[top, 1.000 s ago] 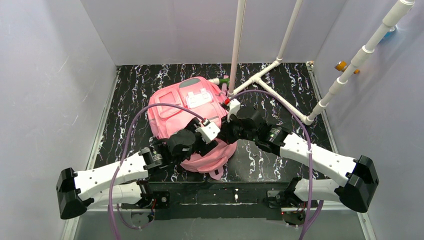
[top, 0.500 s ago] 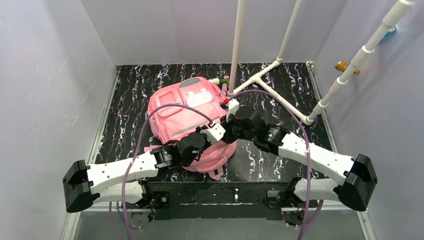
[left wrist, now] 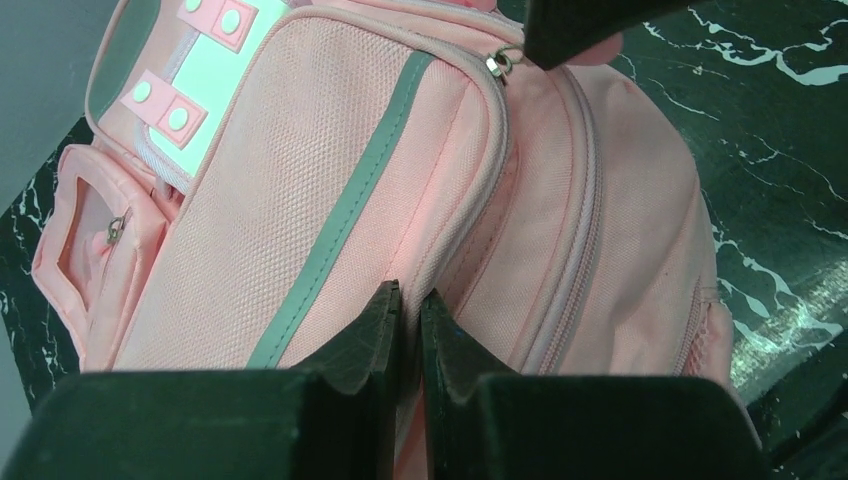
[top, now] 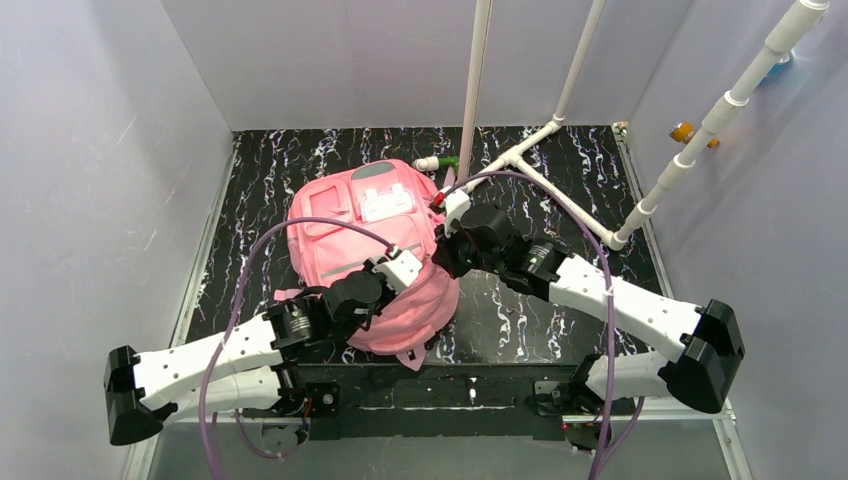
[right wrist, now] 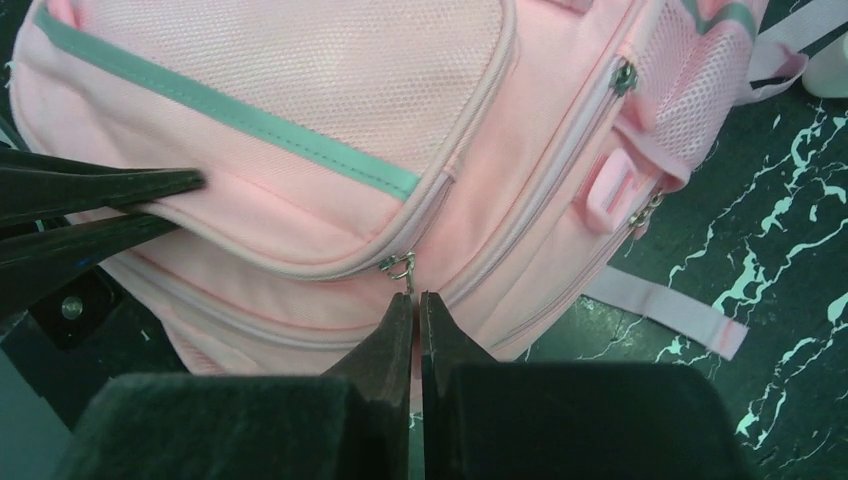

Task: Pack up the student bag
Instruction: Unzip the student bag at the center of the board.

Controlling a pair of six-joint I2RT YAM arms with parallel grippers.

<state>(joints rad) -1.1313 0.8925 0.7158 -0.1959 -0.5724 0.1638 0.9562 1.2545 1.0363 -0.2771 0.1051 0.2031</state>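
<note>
Black marbled desk (top: 262,190), lilac walls. Pink student bag (top: 330,250) lies centre-left, front pocket up. My left tool (left wrist: 410,302), arm stretched low over bag's near end, pinches fabric beside pocket seam (anchor, I judge). Right tool (right wrist: 415,305), arm reaching in from right, is pressed together on pocket's zipper pull (right wrist: 401,268), set to draw it.

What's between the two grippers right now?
Only the student bag: its front pocket corner, with a zipper pull at the right gripper. Right wrist view shows it.
</note>
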